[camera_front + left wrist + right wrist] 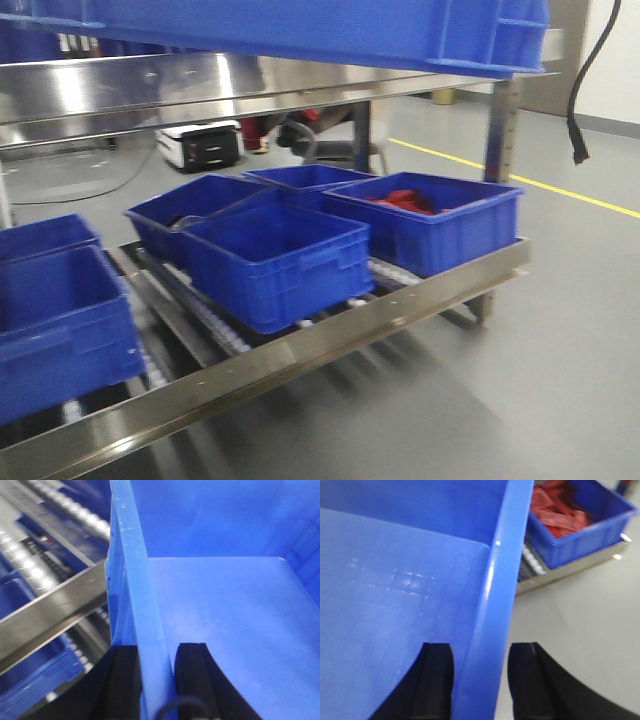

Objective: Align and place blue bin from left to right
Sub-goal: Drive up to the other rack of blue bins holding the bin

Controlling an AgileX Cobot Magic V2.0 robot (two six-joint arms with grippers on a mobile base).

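My two arms reach out to either side of the large bright-blue ribbed plastic crate, the blue bin [300, 25], and each wrist looks down along one of its side walls. The arms themselves do not show in the front view. My left tool [157, 680] straddles the thick rim of the left wall. One black finger [122, 680] is outside the wall and the other inside, both pressed against the plastic, so this tool is clenched on the blue bin [225, 605]. My right tool [481, 680] sits the same way over the right wall, its black fingers [437, 680] narrowly parted with only the wall between them, gripping the blue bin [395, 580]. The bin is bare inside and sits high in the front view, at the level of the upper stainless-steel shelf [200, 85] of the rack. I cannot tell whether its base touches that shelf. On the lower roller shelf [300, 355] stand several shallower blue plastic tubs [275, 260]. The rightmost tub [430, 225] holds red packets [405, 198] and lies below and beyond my right wrist. A steel rail [50, 615] runs just beside the bin's left wall. A black cable [580, 90] hangs at the far right over the grey floor [560, 330].
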